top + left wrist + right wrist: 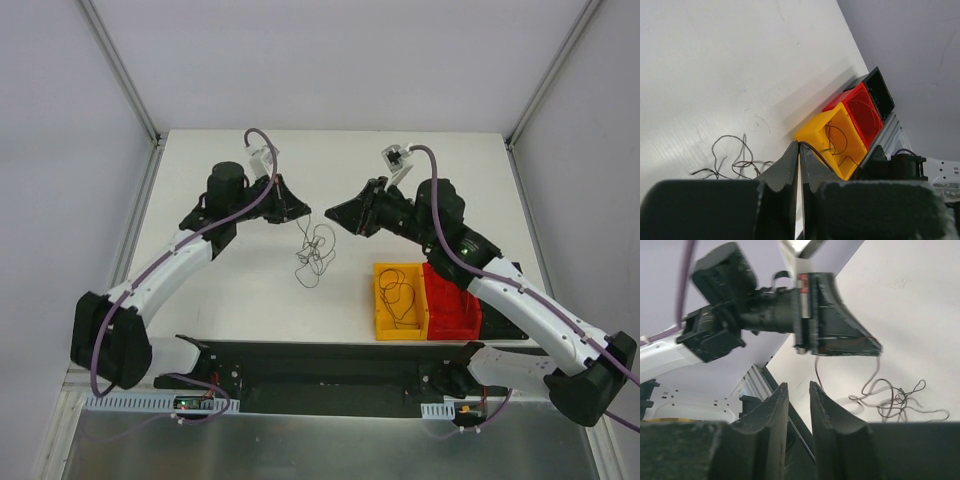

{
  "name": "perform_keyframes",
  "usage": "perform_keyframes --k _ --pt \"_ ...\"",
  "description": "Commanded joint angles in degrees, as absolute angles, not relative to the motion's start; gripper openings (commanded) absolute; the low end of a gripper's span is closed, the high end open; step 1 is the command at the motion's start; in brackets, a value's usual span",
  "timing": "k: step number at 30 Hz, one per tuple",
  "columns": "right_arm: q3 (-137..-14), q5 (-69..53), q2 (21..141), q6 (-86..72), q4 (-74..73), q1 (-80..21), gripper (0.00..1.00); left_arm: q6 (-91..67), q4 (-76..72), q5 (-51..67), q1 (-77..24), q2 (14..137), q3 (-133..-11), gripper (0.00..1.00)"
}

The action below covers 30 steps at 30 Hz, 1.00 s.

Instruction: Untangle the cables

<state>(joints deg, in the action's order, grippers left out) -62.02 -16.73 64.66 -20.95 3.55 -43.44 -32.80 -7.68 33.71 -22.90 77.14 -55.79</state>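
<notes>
One of the cables [313, 252], pinched in the left jaws, should lift slowly while the barely parted right jaws steady the rest.

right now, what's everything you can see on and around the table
cables: one tangle of thin wires, dark, table centre
loose wire: one, dark, inside the yellow bin
yellow bin: one, near right of the table
red bin: one, against the yellow bin's right side
black bin: one, just past the red bin
table: one, white
left gripper: black, shut on a strand of the cables
right gripper: black, slightly open, empty
</notes>
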Motion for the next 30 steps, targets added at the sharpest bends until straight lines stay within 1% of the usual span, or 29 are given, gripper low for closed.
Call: perform_keyframes --k 1,3,7,8,10,14,18,19,22,24,25,28,30 --pt "-60.8 -14.1 62.0 -16.1 1.6 -43.7 0.30 -25.9 -9.4 29.9 -23.1 65.3 -54.0 0.00" --pt "-61.2 -15.0 63.0 -15.3 1.6 -43.7 0.40 -24.7 -8.4 28.7 -23.1 61.9 -53.8 0.00" --pt "-63.5 -17.4 65.3 -11.0 -1.9 -44.1 0.67 -23.2 -4.4 25.8 -23.1 57.8 -55.1 0.00" --pt "-64.2 -18.8 66.0 -9.6 -2.3 -44.5 0.71 -23.0 -3.7 25.6 -23.1 57.0 -55.7 0.00" --pt "-65.1 -19.6 67.6 -6.6 -1.9 -46.6 0.75 -22.9 -2.7 25.4 -23.2 56.3 -56.9 0.00" --pt "-65.8 -18.0 69.9 -2.9 2.1 -51.2 0.79 -22.7 -0.8 25.6 -23.2 56.0 -58.9 0.00" --pt "-67.2 -15.7 72.7 -3.5 5.3 -52.6 0.80 -22.3 -0.3 25.6 -23.2 55.9 -59.7 0.00" --pt "-68.0 -13.7 73.2 -4.0 4.7 -52.6 0.80 -22.4 -0.3 25.8 -23.2 56.0 -59.9 0.00" --pt "-71.0 -2.1 74.8 -5.0 -1.5 -52.8 0.81 -22.2 -0.3 26.7 -23.2 55.5 -59.9 0.00" --pt "-72.2 1.8 75.8 -5.5 -3.6 -52.7 0.82 -21.9 -0.7 27.0 -23.2 55.1 -59.9 0.00" --pt "-72.8 0.8 76.5 -5.7 -3.8 -52.6 0.83 -21.9 -0.8 27.1 -23.2 54.9 -59.9 0.00" --pt "-73.6 -10.7 78.3 -3.9 -1.0 -53.2 0.83 -21.8 -1.1 26.9 -23.2 55.1 -60.1 0.00" --pt "-72.1 -13.5 78.2 -1.9 2.8 -54.4 0.83 -21.9 -1.1 27.1 -23.2 55.5 -60.5 0.00"
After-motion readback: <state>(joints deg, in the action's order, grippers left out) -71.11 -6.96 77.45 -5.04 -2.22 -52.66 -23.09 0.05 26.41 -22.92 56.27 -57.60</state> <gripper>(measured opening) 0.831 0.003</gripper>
